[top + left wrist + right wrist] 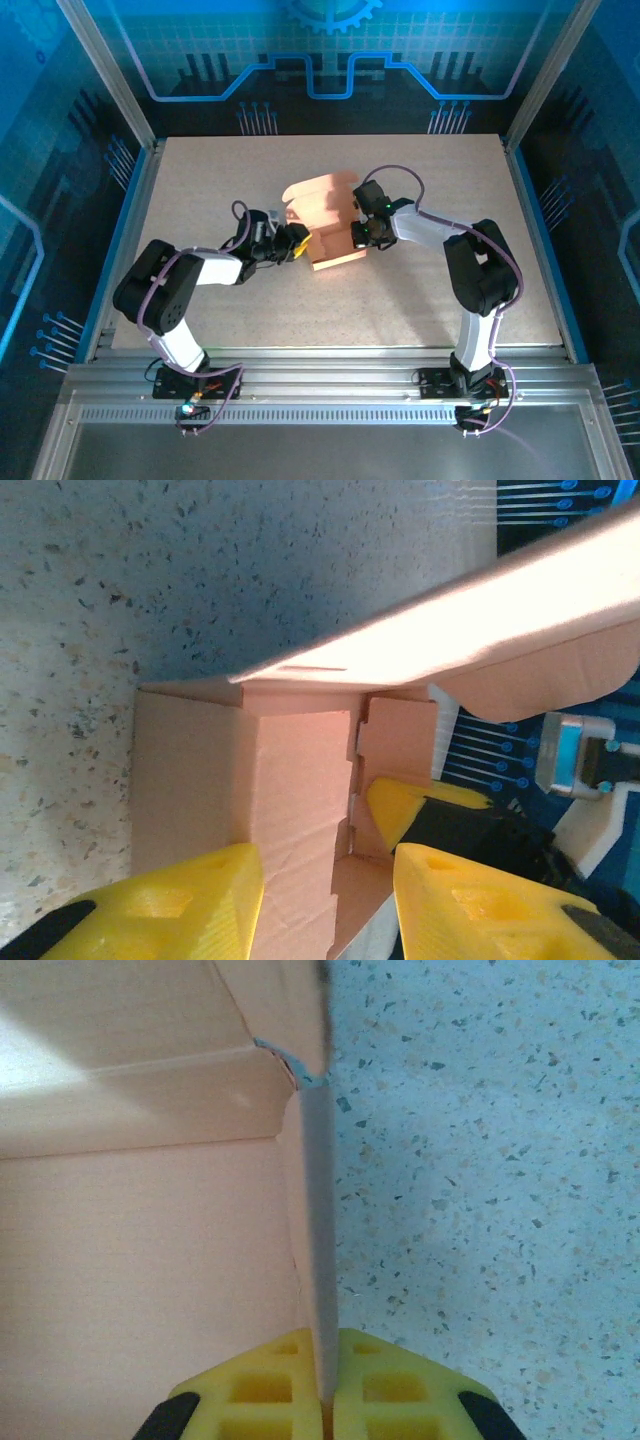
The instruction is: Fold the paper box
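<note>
We've got the right gripper (325, 1360) clamped on the paper box (335, 255) at its 3 o'clock wall; left gripper (325, 870), half-open, straddles the 9 o'clock wall.

The paper box (335, 250) is plain salmon-pink, paler tan where light strikes it. The left fingers (180, 905) and right fingers (265, 1385) are bright yellow on black mounts. The desk (250, 170) is pale beige with dark speckles. The arms (215, 268) are black and white, and the backdrop (330, 50) is blue with circuit-line patterns.
</note>
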### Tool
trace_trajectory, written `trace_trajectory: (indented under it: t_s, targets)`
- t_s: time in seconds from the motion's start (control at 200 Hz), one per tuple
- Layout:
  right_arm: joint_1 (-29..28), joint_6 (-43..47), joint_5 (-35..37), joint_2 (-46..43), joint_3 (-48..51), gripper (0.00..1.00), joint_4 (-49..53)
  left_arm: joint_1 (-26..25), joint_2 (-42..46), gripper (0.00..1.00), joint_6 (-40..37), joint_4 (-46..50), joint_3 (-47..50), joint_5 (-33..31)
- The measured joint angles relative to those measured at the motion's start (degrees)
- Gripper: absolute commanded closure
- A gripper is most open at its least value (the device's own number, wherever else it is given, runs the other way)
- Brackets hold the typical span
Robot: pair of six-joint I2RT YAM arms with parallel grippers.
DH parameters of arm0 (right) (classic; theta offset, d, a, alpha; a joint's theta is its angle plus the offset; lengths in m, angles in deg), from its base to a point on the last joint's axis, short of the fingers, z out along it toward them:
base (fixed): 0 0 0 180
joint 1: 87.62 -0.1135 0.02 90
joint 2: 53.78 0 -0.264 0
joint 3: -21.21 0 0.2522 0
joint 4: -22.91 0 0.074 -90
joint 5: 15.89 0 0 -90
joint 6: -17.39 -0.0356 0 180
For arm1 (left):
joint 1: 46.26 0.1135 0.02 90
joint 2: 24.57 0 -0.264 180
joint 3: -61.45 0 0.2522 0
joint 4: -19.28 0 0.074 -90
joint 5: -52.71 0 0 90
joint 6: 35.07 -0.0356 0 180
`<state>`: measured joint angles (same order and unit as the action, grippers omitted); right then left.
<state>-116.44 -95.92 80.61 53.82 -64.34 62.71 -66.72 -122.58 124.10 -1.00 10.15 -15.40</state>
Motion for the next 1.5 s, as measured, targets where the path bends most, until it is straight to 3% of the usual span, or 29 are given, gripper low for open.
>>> trace_trajectory:
  t_s: [0.215, 0.29, 0.36, 0.46, 0.595, 0.855, 0.976, 1.116, 1.416, 1.501]
  targets:
    - [0.00, 0.26, 0.63, 0.00, 0.00, 1.00, -0.20, -0.17, -0.92, 0.63, -3.19, 2.40, -1.73, -0.17]
    - [0.00, 0.28, 0.81, 0.00, 0.00, 1.00, -0.35, -0.28, -1.29, 0.67, -3.80, 2.95, -2.16, -0.15]
    - [0.00, 0.39, 1.01, 0.00, 0.00, 1.00, -0.44, -0.33, -1.49, 0.78, -4.90, 3.91, -2.60, -0.26]
    - [0.00, 0.39, 1.01, 0.00, 0.00, 1.00, -0.48, -0.33, -1.46, 0.80, -6.56, 5.79, -2.64, -0.61]
    - [0.00, 0.39, 0.98, 0.00, 0.00, 1.00, -0.57, -0.26, -0.42, 0.71, -7.72, 6.45, -2.67, -0.63]
    - [0.02, 0.39, -0.11, 0.00, 0.02, 1.00, -0.70, 0.09, 8.35, 0.65, -12.39, 14.80, -2.40, -5.25]
    - [0.07, 0.39, -0.76, 0.00, 0.04, 1.00, -1.03, 0.52, 11.91, 0.52, -13.94, 16.22, -0.42, -8.39]
    - [0.11, 0.39, -1.03, 0.00, 0.07, 1.00, -1.18, 1.09, 12.48, 0.50, -13.53, 16.61, 3.02, -10.80]
    - [0.13, 0.37, -1.64, 0.00, 0.20, 1.00, -1.31, 2.03, 7.63, 0.49, -6.40, 4.20, 8.07, -8.96]
    - [0.26, 0.37, -1.68, 0.00, 0.33, 1.00, -1.62, 2.25, 6.93, 0.40, -4.59, -0.44, 9.40, -8.35]
